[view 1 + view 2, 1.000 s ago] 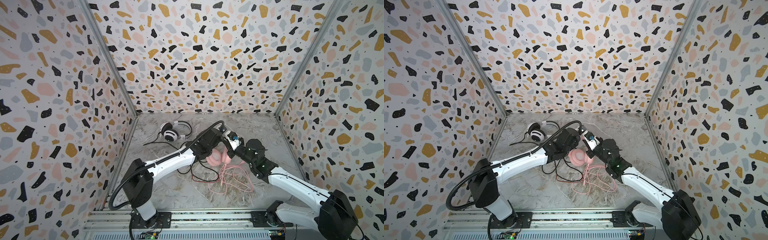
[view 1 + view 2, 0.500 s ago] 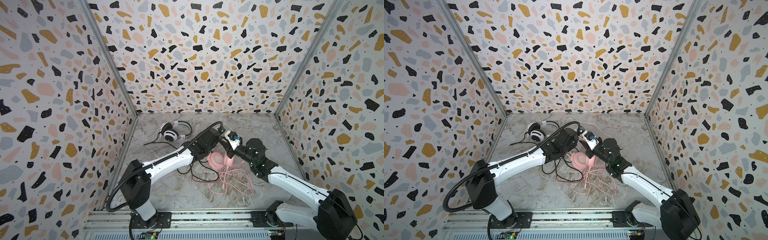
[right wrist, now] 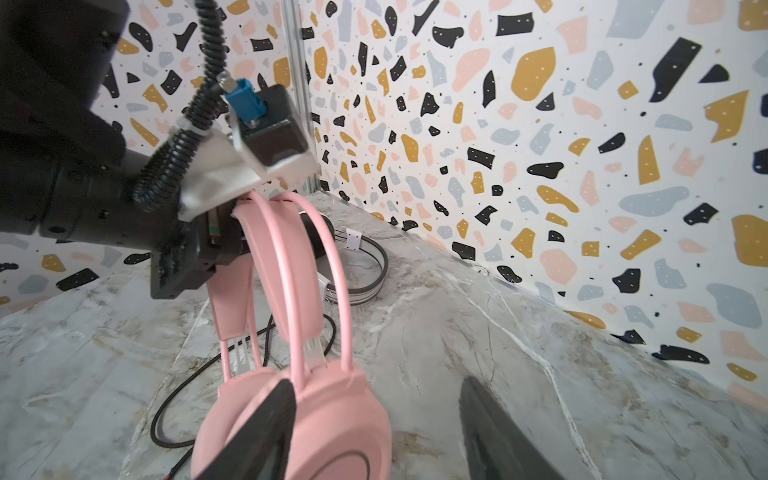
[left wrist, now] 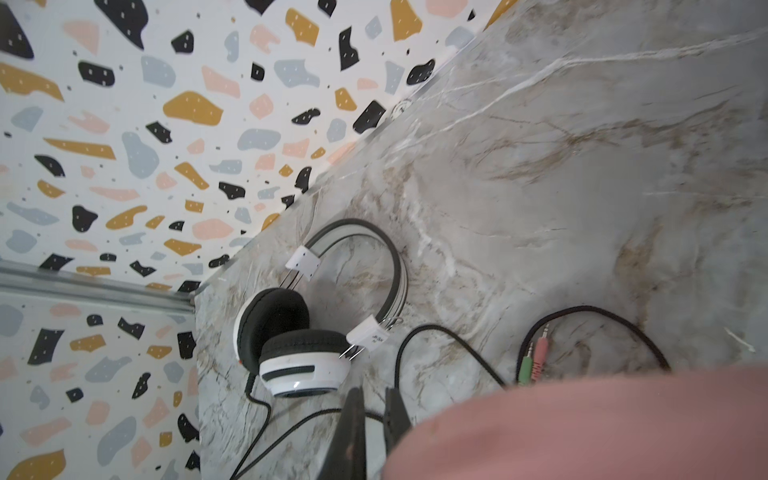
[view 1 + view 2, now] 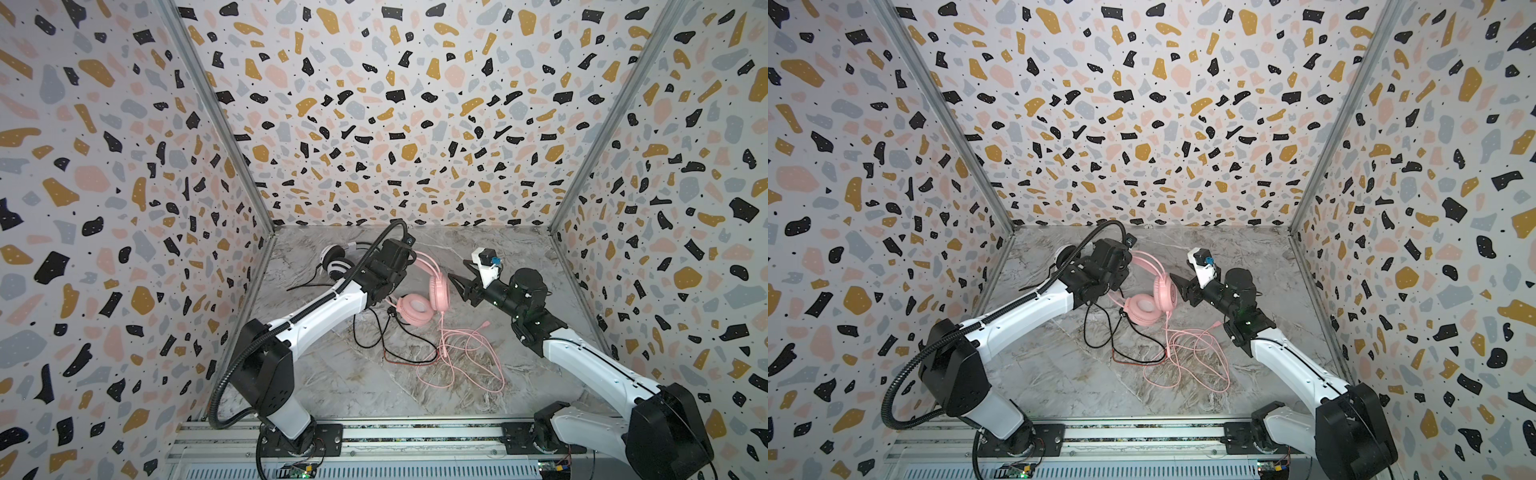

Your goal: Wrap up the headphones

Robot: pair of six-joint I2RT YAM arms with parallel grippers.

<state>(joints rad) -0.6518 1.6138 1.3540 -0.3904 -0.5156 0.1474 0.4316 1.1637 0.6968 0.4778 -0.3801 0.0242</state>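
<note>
I see grey marbled tabletop (image 5: 498, 257), terrazzo-print walls (image 5: 374, 104) on three sides, metal rail (image 5: 415, 434) along near edge.

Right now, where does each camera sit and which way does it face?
Top views: high in front, looking down on pink headphones; left arm, right arm show.
Left wrist: on left arm, faces white headphones; shut fingers show.
Right wrist: on right arm, faces pink band; open fingers, left arm show.
Shared: both wrist views catch white headphones.
</note>
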